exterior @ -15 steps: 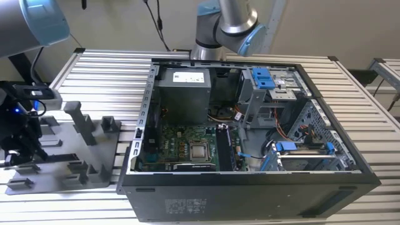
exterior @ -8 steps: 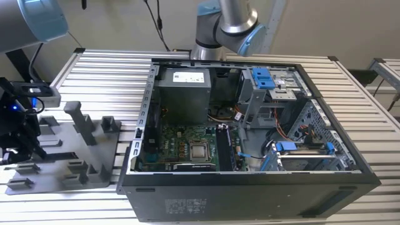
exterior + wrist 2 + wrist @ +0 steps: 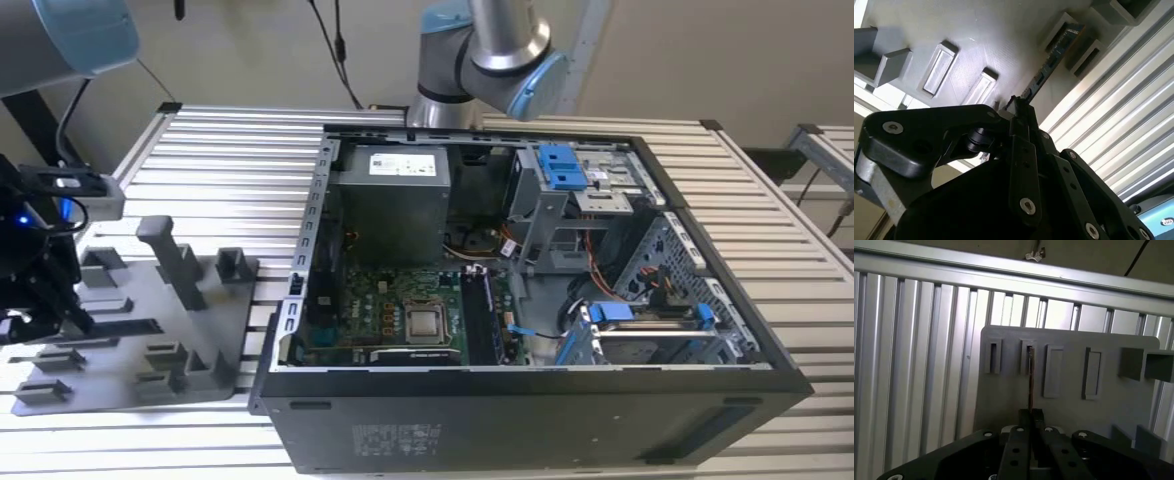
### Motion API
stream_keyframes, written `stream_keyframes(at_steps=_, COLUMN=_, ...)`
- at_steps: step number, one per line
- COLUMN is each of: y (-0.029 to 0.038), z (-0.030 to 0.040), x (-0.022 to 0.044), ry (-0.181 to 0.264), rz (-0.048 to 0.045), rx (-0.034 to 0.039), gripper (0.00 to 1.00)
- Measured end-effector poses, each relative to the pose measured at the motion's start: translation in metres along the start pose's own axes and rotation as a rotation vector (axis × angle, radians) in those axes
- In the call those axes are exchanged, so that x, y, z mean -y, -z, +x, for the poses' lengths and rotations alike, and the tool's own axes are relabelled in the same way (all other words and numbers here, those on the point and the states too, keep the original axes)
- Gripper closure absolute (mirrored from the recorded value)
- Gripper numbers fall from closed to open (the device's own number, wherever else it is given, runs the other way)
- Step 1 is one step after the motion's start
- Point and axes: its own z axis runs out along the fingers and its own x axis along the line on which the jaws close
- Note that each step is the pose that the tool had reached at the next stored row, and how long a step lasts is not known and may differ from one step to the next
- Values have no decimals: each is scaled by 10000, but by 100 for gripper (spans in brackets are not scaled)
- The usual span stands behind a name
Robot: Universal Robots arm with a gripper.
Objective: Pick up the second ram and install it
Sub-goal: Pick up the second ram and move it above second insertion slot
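Second ram (image 3: 1049, 63) is held edge-up above the grey holder tray (image 3: 1069, 405), far end clear of the holder blocks (image 3: 1088, 54), its near end pinched in the closed end effector (image 3: 1031, 416); so off-centre a hold could let it twist and jam.

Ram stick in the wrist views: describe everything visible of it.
The ram stick is a long, thin, flat, dark board with small chips on its face and a bluish far end. In the first wrist view it shows edge-on. The far end is free above a slotted grey holder block on a grey plate; the gripper is shut on the near end.
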Motion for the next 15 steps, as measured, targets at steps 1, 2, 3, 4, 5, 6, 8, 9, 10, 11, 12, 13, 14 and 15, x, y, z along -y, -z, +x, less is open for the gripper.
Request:
stream_keyframes(at_steps=1, y=16, z=-1, x=0, ry=0, rz=0, rx=0, gripper=86)
stream_keyframes(at_steps=2, y=31, z=-1, x=0, ry=0, rz=0, rx=0, gripper=86)
stream_keyframes(at_steps=3, y=46, z=-2, x=0, ry=0, rz=0, rx=0, gripper=86)
stream_keyframes(at_steps=4, y=61, z=-3, x=0, ry=0, rz=0, rx=0, gripper=86)
stream_keyframes(at_steps=5, y=74, z=-3, x=0, ry=0, rz=0, rx=0, gripper=86)
stream_keyframes(at_steps=6, y=87, z=-4, x=0, ry=0, rz=0, rx=0, gripper=86)
stream_keyframes(at_steps=8, y=111, z=-5, x=1, ry=0, rz=0, rx=0, gripper=86)
stream_keyframes(at_steps=9, y=122, z=-5, x=1, ry=0, rz=-1, rx=-1, gripper=86)
stream_keyframes(at_steps=10, y=131, z=-6, x=1, ry=0, rz=0, rx=0, gripper=86)
stream_keyframes(at_steps=11, y=142, z=-6, x=1, ry=0, rz=0, rx=0, gripper=86)
stream_keyframes(at_steps=12, y=151, z=-7, x=1, ry=-3, rz=1, rx=1, gripper=86)
stream_keyframes(at_steps=13, y=160, z=-7, x=1, ry=-7, rz=1, rx=0, gripper=86)
stream_keyframes(at_steps=14, y=168, z=-7, x=1, ry=-14, rz=1, rx=0, gripper=86)
stream_keyframes(at_steps=15, y=176, z=-8, x=1, ry=-23, rz=2, rx=0, gripper=86)
